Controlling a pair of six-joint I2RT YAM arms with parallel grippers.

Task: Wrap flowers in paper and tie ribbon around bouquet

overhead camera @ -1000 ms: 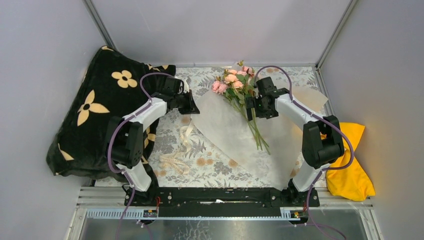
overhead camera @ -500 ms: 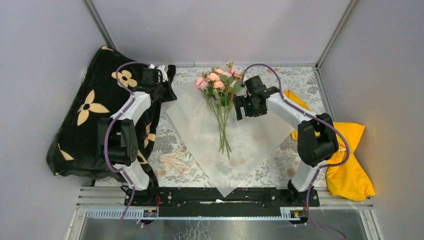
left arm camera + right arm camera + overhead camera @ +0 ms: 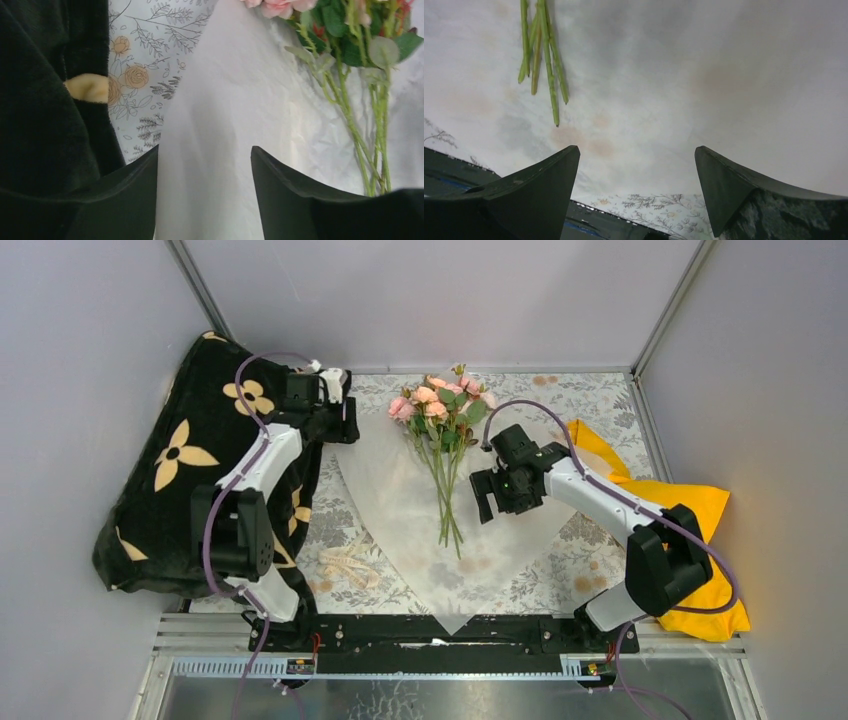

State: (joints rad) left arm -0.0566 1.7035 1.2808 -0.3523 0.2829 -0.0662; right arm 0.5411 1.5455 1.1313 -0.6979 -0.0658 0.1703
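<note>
2 pairs spread wide, empty: left fingers [image 3: 125, 200] over paper [image 3: 220, 115], right fingers [image 3: 524, 195] beside flowers [image 3: 541, 60].

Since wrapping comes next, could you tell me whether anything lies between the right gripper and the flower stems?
Nothing visible does. The right gripper hangs open just right of the flowers, and only bare paper shows between it and the stems.

Left arm [image 3: 262, 455] extended far forward, forearm angled up-right. Left gripper [image 3: 338, 408] at its far end, jaws parted. Right arm [image 3: 600, 498] stretched diagonally inward, wrist bent. Right gripper [image 3: 487, 498] points back toward the bases, jaws spread wide.
</note>
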